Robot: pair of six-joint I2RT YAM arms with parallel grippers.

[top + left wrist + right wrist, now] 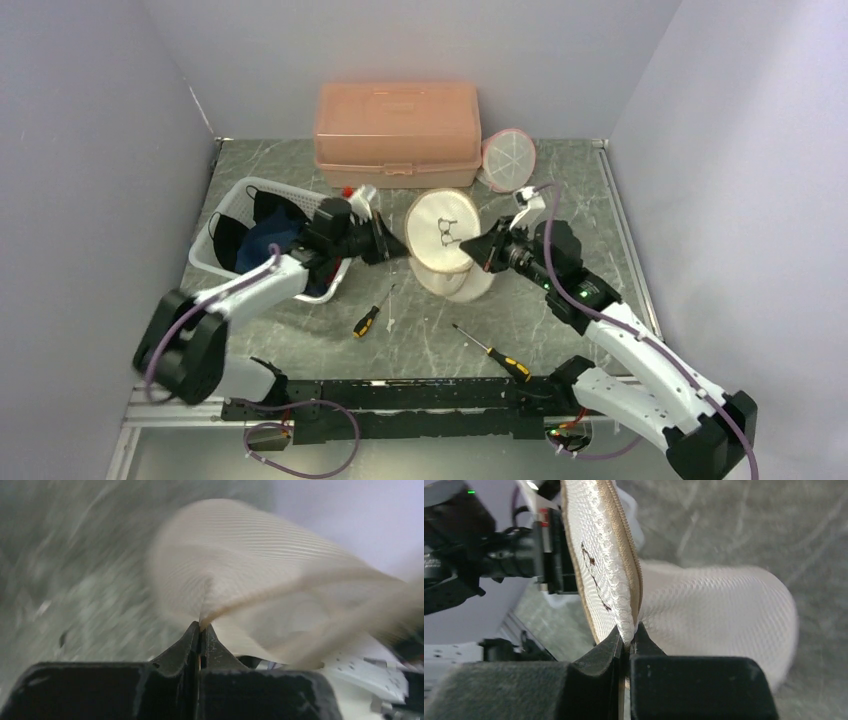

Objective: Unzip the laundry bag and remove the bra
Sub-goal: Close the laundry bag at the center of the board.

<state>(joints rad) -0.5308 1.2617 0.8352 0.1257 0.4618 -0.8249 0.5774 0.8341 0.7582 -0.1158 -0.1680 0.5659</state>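
Closest to the right wrist lens, the right pincer [626,636] is pressed together on the rim of the laundry bag [610,565], biting the cream mesh right beside the tan zipper seam. From that pinch the round, flat bag stands on edge, and a thin dark marking runs across its face; whether that is print or something inside I cannot tell. More pale mesh bulges out to the right of the zipper and sags toward the counter [420,340].

On my other wrist feed the left pincer [201,628] is also closed, nipping a tan strip at the bag's edge, though that view is badly blurred. From above, the two pincers face each other across the bag and hold it up between them near the middle of the grey marbled counter, its lower part hanging clear above the surface.

Further out, a white laundry basket [222,215] with dark clothes sits behind the left arm. A pink lidded box [397,130] stands at the back wall, with a small pink-rimmed mesh disc [508,160] just beside its right end. Two screwdrivers [366,321] lie on the counter between the arms, well apart from each other.
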